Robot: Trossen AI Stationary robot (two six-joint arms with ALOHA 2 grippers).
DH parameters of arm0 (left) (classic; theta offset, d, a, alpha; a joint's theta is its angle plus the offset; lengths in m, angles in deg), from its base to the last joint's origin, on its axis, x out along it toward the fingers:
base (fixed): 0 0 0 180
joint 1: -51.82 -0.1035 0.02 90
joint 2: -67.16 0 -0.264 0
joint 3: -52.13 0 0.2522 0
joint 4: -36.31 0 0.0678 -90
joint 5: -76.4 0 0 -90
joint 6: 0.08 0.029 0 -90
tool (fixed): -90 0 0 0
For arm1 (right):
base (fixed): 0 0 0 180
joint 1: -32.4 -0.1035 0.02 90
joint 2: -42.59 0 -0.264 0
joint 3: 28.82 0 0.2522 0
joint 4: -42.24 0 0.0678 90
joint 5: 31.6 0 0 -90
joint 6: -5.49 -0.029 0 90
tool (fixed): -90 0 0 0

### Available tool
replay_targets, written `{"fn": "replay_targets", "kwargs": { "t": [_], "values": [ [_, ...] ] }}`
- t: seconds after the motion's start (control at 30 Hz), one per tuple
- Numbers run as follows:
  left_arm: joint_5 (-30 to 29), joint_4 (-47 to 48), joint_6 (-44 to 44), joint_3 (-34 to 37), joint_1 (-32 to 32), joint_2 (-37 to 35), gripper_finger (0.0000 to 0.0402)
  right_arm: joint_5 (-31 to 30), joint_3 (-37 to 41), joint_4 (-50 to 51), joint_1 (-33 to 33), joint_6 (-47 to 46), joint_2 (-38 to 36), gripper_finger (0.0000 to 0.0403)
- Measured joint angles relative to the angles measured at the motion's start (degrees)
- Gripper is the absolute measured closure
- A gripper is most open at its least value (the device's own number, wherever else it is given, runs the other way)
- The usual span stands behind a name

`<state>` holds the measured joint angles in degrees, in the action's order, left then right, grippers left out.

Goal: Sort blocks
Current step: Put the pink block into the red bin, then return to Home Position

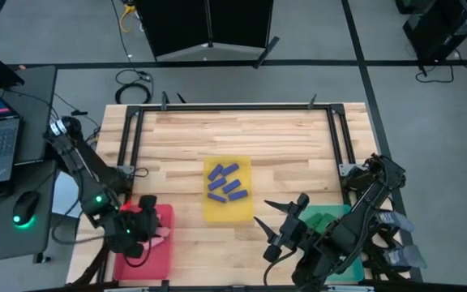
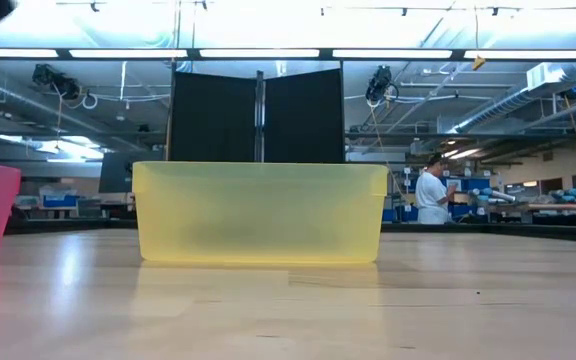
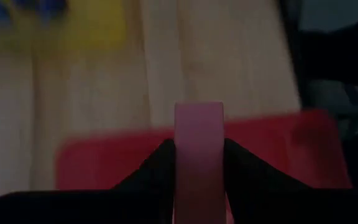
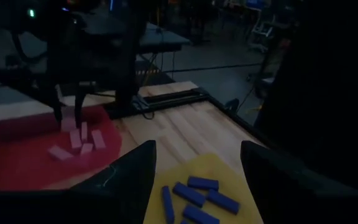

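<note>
Sorting task, late stage as far as can be judged. The wooden table (image 1: 298, 154) carries three trays: a red tray (image 1: 162, 243) at near left, a yellow tray (image 1: 215, 209) at centre and a green tray (image 1: 324, 219) at near right, the last largely hidden under the right arm.

The yellow tray holds six blue blocks (image 1: 222, 182), counted in the high view. The red tray holds about four pink blocks (image 4: 79, 142) lying together, seen from the right wrist. No green blocks can be counted; the contents of the green tray are hidden. No loose block shows on the bare wood.

The left gripper (image 3: 199, 163) hangs over the red tray with its fingers clamped on one pink block (image 3: 199, 149), held upright between them; this piece is not yet set down. The right gripper (image 1: 286, 223) hovers between the yellow and green trays, fingers spread apart and carrying nothing.

Judgement: blue sorting appears complete; what remains visible is releasing the held pink block into the red tray.
</note>
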<state>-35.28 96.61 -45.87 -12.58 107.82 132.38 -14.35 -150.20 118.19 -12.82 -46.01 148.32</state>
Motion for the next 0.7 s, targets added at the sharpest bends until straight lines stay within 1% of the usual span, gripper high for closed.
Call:
{"fn": "replay_targets", "kwargs": {
  "t": [0.1,0.13,0.17,0.33,0.4,0.47,0.5,0.57,0.63,0.7],
  "values": [
    [2.35,-0.38,-8.45,2.90,1.83,0.36,0.0294,1.58,0.00,-0.02,0.42,2.02,0.00,0.0156],
    [3.10,-0.40,-10.61,3.85,2.43,0.38,0.0284,2.42,0.00,0.00,0.62,2.51,0.00,0.0156],
    [3.59,0.04,-12.37,4.80,3.03,0.43,0.0262,3.51,0.00,-0.04,0.80,2.86,0.00,0.0156],
    [5.41,1.45,-17.06,5.59,3.44,0.40,0.0114,12.59,0.02,-1.35,2.26,5.22,0.00,0.0156],
    [5.49,0.58,-17.13,5.56,3.40,0.40,0.0072,15.74,0.02,-2.57,3.00,7.02,0.00,0.0156],
    [4.98,0.80,-15.89,4.88,3.42,0.40,0.0048,18.62,0.02,-4.34,3.70,9.98,0.00,0.0159],
    [3.42,0.81,-15.20,4.20,3.42,0.40,0.0044,19.84,0.02,-5.32,4.01,11.89,0.00,0.0164],
    [-3.51,-0.01,-11.59,1.98,3.60,-0.05,0.0054,22.82,0.02,-7.46,4.96,16.58,0.00,0.0185],
    [-11.44,-2.21,-5.67,-0.56,3.92,-0.92,0.0089,27.19,0.25,-10.00,6.22,21.42,0.00,0.0226],
    [-18.55,-5.29,1.46,-2.14,4.07,-1.66,0.0147,31.45,1.43,-14.64,7.94,26.84,0.00,0.0284]
  ]
}}
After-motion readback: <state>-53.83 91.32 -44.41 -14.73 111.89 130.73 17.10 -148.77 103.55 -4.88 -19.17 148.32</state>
